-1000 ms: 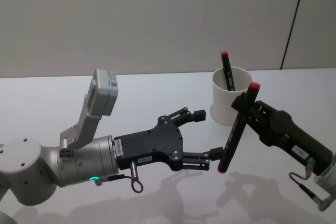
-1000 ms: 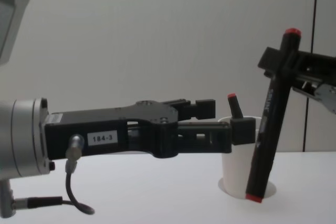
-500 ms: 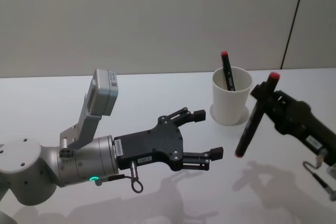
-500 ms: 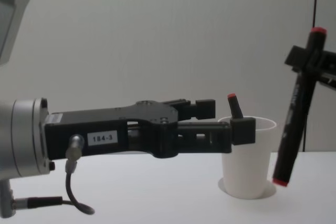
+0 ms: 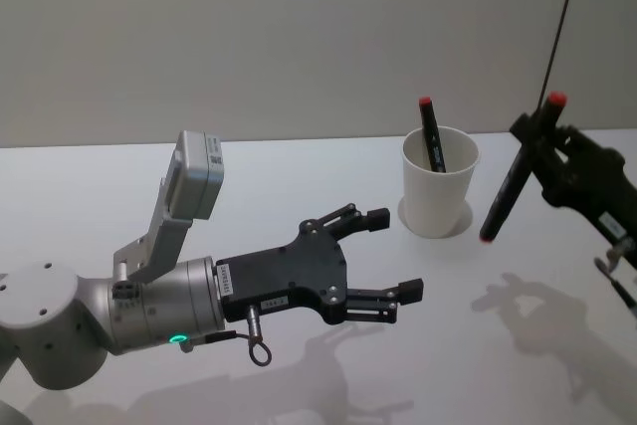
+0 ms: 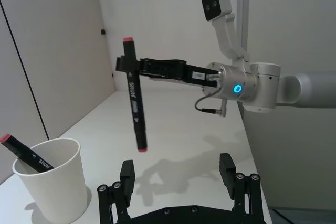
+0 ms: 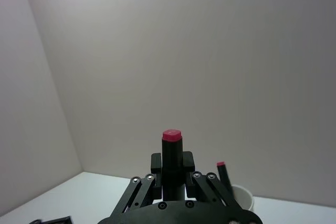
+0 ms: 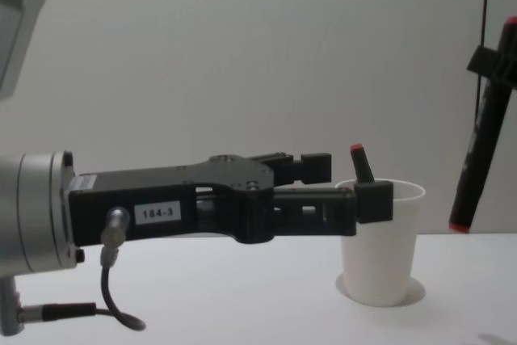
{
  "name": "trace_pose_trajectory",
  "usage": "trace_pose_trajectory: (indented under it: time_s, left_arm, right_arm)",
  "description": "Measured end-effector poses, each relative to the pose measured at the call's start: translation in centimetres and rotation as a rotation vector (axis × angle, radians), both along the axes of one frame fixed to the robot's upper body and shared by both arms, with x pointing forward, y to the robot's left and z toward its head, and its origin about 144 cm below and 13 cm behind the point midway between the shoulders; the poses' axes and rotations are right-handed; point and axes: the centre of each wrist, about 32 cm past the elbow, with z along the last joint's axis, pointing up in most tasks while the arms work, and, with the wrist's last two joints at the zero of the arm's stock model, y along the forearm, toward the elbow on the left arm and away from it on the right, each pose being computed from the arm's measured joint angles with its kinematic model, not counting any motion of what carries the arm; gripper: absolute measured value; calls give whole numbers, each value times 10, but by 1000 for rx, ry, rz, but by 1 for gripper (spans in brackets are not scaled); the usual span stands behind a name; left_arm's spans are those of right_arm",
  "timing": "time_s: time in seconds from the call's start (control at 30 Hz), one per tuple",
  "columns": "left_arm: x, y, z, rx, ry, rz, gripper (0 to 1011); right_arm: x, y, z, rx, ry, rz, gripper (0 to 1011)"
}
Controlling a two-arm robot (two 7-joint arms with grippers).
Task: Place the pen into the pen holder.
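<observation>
A black pen [image 5: 516, 176] with red ends hangs tilted in the air to the right of the white paper cup, the pen holder [image 5: 438, 198]. My right gripper [image 5: 542, 136] is shut on the pen's upper part; the pen's lower tip is just right of the cup, below its rim. The held pen [image 8: 482, 143] also shows right of the cup [image 8: 380, 248] in the chest view. A second pen [image 5: 430, 132] leans inside the cup. My left gripper [image 5: 393, 253] is open and holds nothing, hovering over the table left of the cup.
The white table [image 5: 299, 176] runs back to a plain grey wall. The left arm's big silver joint [image 5: 60, 335] and its wrist camera [image 5: 194, 174] fill the near left. The cup stands on the table.
My right gripper has carried the pen up and to the right, away from the left gripper's fingertips and past the cup. The left arm has stayed still and open.
</observation>
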Motion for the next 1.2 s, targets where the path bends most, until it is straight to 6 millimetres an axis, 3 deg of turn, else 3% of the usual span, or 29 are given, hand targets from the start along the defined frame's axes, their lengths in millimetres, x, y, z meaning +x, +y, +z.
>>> trace_pose_trajectory:
  time_s: [0.53,1.2]
  left_arm:
    - [0,0,0,0,0,0,1001]
    - [0,0,0,0,0,0,1001]
  right_arm:
    - [36,19,12,-123,-119,-109,230]
    - [60,51,22,-245,-287,-201,230]
